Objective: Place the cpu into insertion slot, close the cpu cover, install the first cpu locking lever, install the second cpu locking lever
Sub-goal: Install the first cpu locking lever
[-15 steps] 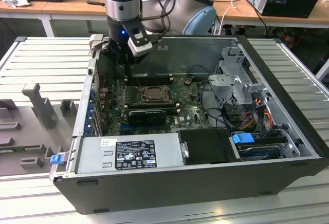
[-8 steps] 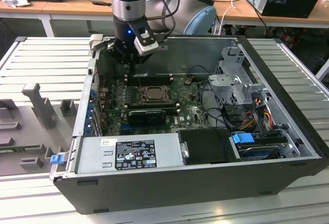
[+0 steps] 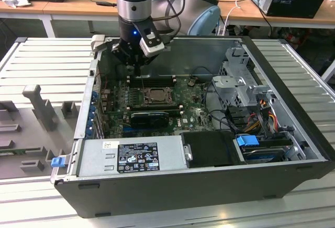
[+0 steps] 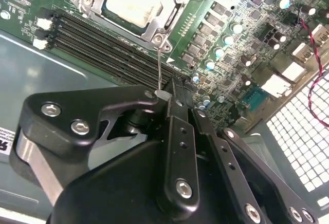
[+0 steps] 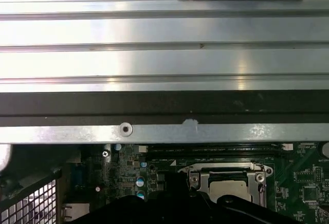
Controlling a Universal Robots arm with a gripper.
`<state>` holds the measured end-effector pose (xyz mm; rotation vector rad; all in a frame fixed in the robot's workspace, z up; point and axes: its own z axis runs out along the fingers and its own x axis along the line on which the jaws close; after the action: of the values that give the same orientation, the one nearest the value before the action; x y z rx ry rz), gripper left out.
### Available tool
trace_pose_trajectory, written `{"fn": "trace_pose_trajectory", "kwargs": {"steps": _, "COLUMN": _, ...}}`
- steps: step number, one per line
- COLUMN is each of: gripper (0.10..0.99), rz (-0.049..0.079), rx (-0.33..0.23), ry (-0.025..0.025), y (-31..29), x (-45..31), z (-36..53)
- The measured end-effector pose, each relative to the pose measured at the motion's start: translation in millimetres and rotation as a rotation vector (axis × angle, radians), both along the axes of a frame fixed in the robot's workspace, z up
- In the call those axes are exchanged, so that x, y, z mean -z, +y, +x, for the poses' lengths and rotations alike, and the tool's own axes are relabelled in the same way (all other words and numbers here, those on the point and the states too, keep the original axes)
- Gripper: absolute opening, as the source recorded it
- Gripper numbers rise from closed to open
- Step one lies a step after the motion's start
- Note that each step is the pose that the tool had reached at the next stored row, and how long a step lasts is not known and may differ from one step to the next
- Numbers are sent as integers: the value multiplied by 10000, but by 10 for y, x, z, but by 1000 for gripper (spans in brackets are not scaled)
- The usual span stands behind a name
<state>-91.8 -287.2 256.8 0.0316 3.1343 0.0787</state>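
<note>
Starting at the exterior view's left, the ribbed bench (image 3: pixel 42 55) carries the opened computer case (image 3: pixel 209 186), laid on its side so I can reach the green board straight from above. My pincer (image 3: pixel 137 60) hangs at about 11 o'clock of the insertion slot (image 3: pixel 141 94), near the case's far wall. In the second wrist view its fingers (image 4: pixel 180 131) are pressed together on the free end of a thin wire locking lever (image 4: pixel 160 70), which runs back to the slot's corner. I judge it is held by the tip for the longest swing. The cpu (image 4: pixel 131 0) lies seated in the slot, pale face up. The cpu cover (image 4: pixel 167 21) lies flat around it, so placing and closing look done. The black heatsink (image 3: pixel 149 117) sits at 6 o'clock of the slot and the drive cage (image 3: pixel 241 76) at 3 o'clock, both well apart from the pincer.
</note>
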Motion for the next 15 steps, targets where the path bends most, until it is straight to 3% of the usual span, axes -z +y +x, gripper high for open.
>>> {"fn": "trace_pose_trajectory", "kwargs": {"steps": 15, "gripper": 106, "rz": 1, "rx": 0, "ry": -1, "y": 0, "x": 6, "z": 92}}
